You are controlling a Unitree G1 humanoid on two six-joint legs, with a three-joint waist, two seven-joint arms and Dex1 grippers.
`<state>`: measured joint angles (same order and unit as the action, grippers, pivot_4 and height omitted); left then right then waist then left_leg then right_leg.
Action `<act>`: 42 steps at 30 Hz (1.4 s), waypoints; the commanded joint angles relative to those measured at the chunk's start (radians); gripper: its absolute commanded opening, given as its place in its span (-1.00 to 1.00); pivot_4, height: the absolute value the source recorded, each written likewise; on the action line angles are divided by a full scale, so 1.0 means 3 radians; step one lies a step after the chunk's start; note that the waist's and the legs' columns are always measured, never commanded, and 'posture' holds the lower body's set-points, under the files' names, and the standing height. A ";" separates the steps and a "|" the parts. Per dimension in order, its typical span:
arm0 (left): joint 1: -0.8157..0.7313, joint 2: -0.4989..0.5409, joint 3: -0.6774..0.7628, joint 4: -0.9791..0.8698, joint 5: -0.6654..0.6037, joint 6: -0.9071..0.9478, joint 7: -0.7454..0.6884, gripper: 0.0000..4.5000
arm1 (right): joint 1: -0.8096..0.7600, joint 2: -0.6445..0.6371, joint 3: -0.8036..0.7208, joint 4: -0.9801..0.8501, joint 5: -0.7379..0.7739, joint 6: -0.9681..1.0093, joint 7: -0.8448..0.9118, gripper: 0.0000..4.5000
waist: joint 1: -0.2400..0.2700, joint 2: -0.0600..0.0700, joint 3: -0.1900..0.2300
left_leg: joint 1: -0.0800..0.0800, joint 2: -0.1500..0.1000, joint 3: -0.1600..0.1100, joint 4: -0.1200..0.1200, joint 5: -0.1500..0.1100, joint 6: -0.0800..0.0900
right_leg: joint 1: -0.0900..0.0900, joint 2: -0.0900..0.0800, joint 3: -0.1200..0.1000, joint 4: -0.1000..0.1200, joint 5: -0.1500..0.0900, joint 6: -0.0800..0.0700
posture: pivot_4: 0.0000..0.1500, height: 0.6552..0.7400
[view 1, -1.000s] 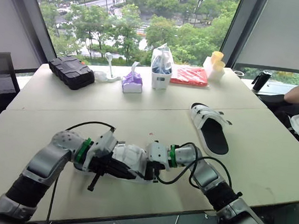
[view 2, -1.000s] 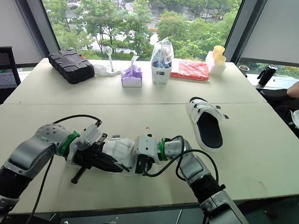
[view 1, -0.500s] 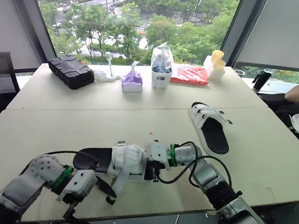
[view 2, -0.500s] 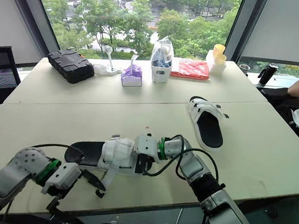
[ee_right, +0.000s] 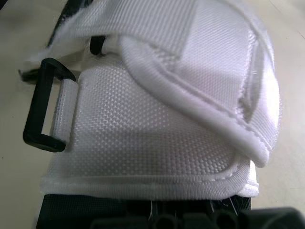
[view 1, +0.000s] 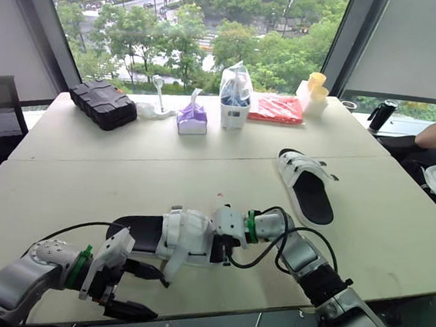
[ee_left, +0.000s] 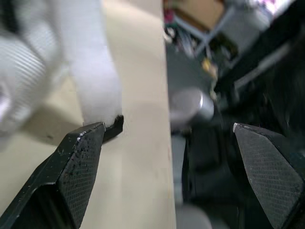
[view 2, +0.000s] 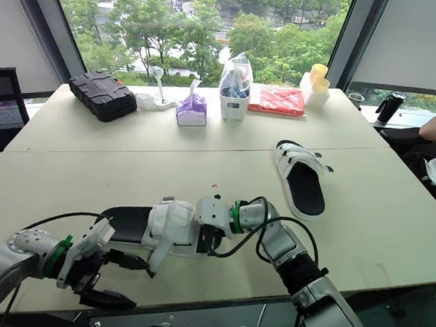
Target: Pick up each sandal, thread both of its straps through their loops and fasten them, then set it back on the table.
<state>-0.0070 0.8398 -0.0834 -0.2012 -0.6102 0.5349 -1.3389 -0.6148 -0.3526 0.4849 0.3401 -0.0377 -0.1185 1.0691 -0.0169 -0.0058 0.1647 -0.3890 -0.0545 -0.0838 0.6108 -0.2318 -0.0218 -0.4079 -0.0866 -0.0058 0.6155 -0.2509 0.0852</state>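
Our left gripper gapes wide and empty at the table edge; its wrist view shows a loose strap beside one finger. Our right gripper meets the sandal; we cannot tell its grip. Its wrist view shows a black loop. A second sandal lies beyond.

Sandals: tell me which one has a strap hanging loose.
The near sandal at the right hand: its white strap trails out unfastened. The far sandal lies alone, further back on the right.
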 commanded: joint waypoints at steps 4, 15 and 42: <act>-0.0100 0.0000 0.0237 -0.0031 -0.0312 0.0396 0.0092 0.99 | 0.0153 -0.0088 0.0157 0.0272 -0.0278 0.0154 0.0003 -1.00 | 0.0001 0.0000 0.0000 | 0.0001 0.0000 0.0000 0.0000 0.0000 0.0000 | -0.0001 0.0001 -0.0001 0.0000 0.0001 -0.0001 | 1.00 1.00; -0.0223 -0.0163 0.0120 0.0098 -0.0215 0.0416 0.0119 0.99 | 0.0148 -0.0101 0.0146 0.0264 -0.0277 0.0161 0.0001 -1.00 | 0.0004 -0.0001 -0.0001 | 0.0001 0.0000 0.0000 0.0000 -0.0002 -0.0003 | -0.0002 0.0000 0.0000 -0.0001 0.0007 -0.0012 | 1.00 1.00; -0.0672 -0.0779 0.0107 0.0138 -0.0323 0.0620 0.0408 0.99 | 0.0104 -0.0083 0.0145 0.0311 -0.0283 0.0161 -0.0022 -1.00 | 0.0024 -0.0002 -0.0001 | 0.0000 -0.0001 0.0000 0.0009 0.0000 0.0000 | 0.0004 0.0001 -0.0001 0.0000 0.0004 -0.0005 | 1.00 1.00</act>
<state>-0.1626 0.6153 -0.1218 -0.1189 -0.6641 0.7392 -1.2254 -0.6227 -0.3636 0.4784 0.3474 -0.0439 -0.1160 1.0552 -0.0096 -0.0063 0.1643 -0.3891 -0.0547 -0.0839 0.6133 -0.2317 -0.0218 -0.4066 -0.0864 -0.0062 0.6155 -0.2484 0.0814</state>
